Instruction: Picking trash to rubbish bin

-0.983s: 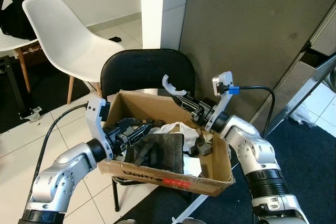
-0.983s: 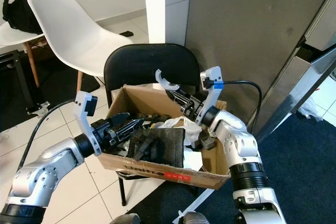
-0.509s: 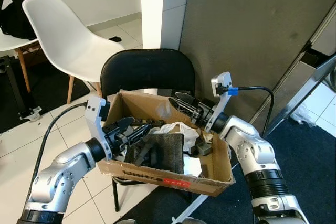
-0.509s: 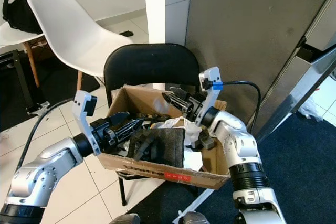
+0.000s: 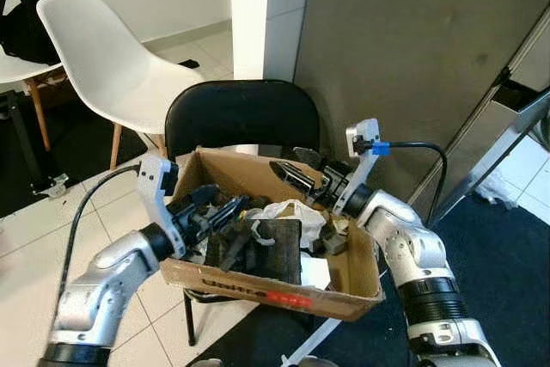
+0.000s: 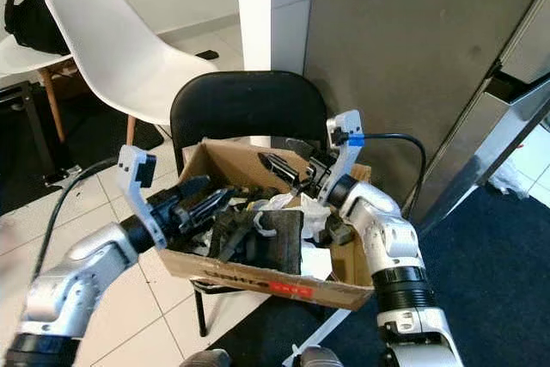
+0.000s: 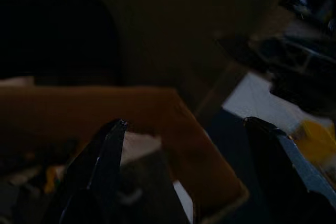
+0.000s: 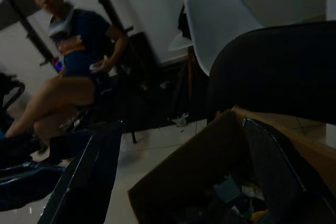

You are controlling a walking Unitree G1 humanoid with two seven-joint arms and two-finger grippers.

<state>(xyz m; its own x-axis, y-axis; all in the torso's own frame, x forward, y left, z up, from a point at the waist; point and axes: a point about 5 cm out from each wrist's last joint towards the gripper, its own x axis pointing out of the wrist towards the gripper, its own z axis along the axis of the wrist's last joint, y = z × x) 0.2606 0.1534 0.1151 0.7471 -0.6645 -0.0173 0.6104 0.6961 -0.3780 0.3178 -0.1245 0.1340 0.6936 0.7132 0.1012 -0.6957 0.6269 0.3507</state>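
Out beyond the left claw, on the robot's far left, stands a white chair (image 5: 112,62) with a black backpack (image 5: 24,19) lying behind it. The left claw (image 5: 225,210) reaches over the near left wall of the cardboard box (image 5: 284,298), its two black fingers (image 7: 102,156) spread apart with nothing between them, hovering just above the dark junk heaped inside. Directly under and ahead of that claw lie a dark grey cloth (image 5: 279,251) and a white curved plastic piece (image 5: 260,229) resting on it; a crumpled white plastic bag (image 5: 292,210) sits between the two claws. The box rests on the seat of a black chair (image 5: 241,118), whose backrest rises behind both claws. The right claw (image 5: 288,172) hangs over the far right part of the box, near its back wall, fingers parted and empty. In the right wrist view a seated person (image 8: 73,66) shows beyond that claw, across the tiled floor (image 5: 26,238).
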